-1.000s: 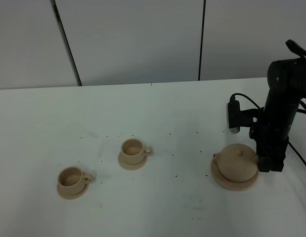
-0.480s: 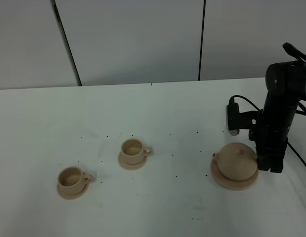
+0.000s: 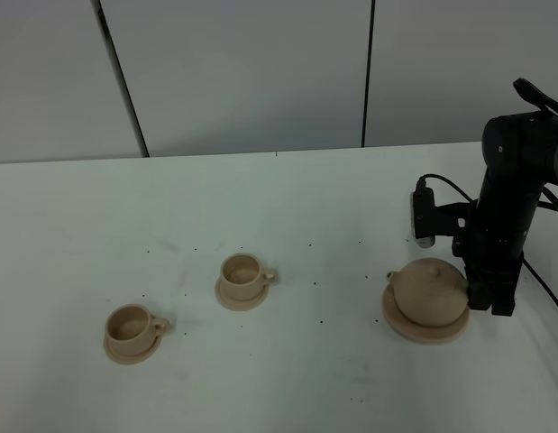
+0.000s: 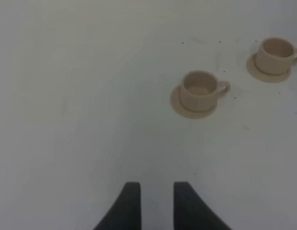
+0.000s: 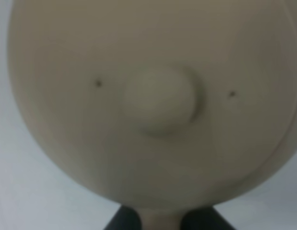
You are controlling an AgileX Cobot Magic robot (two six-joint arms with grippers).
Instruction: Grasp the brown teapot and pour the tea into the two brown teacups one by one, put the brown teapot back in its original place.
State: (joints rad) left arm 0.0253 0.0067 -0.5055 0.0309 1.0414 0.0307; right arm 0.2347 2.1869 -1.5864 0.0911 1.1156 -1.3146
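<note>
right gripper point(image 5: 161, 220), clamped on brown teapot point(image 5: 148, 96) handle

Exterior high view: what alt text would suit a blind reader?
A black pincer grips a tan teapot over a plate at right; two matching teacups on saucers stand to the left on a white table.

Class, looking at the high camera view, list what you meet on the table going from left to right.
first teacup → second teacup → brown teapot → right gripper
</note>
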